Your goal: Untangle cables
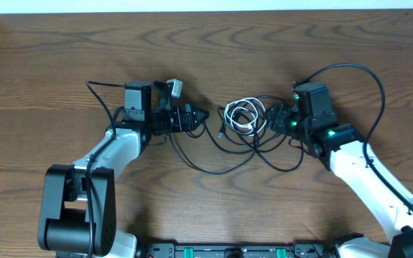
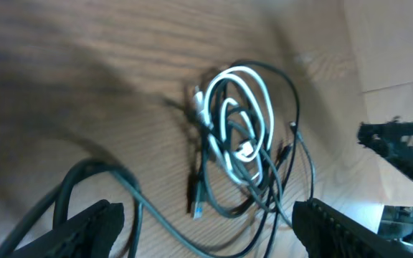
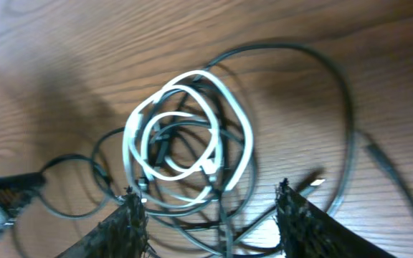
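A brown wooden table [image 1: 49, 64] fills the view, with a pale strip along its far edge. The cables [image 1: 242, 118] lie in one knot at the middle, between the two arms. A white cable [image 2: 241, 69] is coiled on top, and black cables are looped through and around it, with one black loop [image 1: 217, 172] trailing near and left.

The left jaws stand wide apart just left of the knot, with nothing clamped. The right jaws are apart too, set over the knot's right edge, with strands lying between them but not pinched.

The main risk is judged to lie in the grab. If several strands are caught at once, the whole knot may be dragged instead of loosened. If it is pulled from both sides, the black loops could be cinched round the white coil. A plug [image 2: 198, 209] could also be snagged inside a loop.
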`<state>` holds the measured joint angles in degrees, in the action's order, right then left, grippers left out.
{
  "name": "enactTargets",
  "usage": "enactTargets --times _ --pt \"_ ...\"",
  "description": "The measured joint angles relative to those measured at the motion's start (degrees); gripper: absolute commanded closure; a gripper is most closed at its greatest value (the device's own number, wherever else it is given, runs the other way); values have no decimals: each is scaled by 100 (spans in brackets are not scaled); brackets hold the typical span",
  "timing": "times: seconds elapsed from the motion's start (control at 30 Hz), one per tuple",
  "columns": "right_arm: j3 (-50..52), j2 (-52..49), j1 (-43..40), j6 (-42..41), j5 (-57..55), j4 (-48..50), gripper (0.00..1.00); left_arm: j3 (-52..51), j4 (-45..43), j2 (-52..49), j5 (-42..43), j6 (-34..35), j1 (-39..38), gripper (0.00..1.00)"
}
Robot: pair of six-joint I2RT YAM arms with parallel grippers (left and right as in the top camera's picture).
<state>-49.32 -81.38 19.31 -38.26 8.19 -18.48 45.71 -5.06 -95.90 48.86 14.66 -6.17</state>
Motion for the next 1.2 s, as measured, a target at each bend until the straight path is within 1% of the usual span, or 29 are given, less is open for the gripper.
enactTargets --times 0.13,0.17,0.2,0.37,0.53,0.67,0.87,0.93,0.97,1.03,1.2 --pt "0 -164 247 -328 70 262 44 0 192 0 -131 0 0 16" --pt "0 -234 308 -369 87 310 43 0 203 0 -146 0 0 12" --pt "0 -339 382 -450 101 361 43 0 208 0 -166 -15 0 2" --pt "0 -710 553 -691 125 525 43 0 214 0 -190 -11 0 2" --pt "0 -1119 557 -802 125 903 48 0 214 0 -195 -11 0 2" --pt "-2 -1521 557 -826 129 1300 55 0 214 0 -216 -11 0 2" --pt "-2 -2133 546 -846 114 1829 55 0 214 0 -232 -11 0 2" --pt "-2 -2247 544 -846 111 2059 60 0 216 0 -232 -11 0 2" --pt "-11 -2306 544 -846 109 2166 69 0 212 0 -234 -11 0 2" --pt "-22 -2374 544 -863 105 2240 99 0 212 0 -232 -11 0 1" --pt "-22 -2459 525 -881 151 2264 99 0 212 0 -232 -11 0 1"
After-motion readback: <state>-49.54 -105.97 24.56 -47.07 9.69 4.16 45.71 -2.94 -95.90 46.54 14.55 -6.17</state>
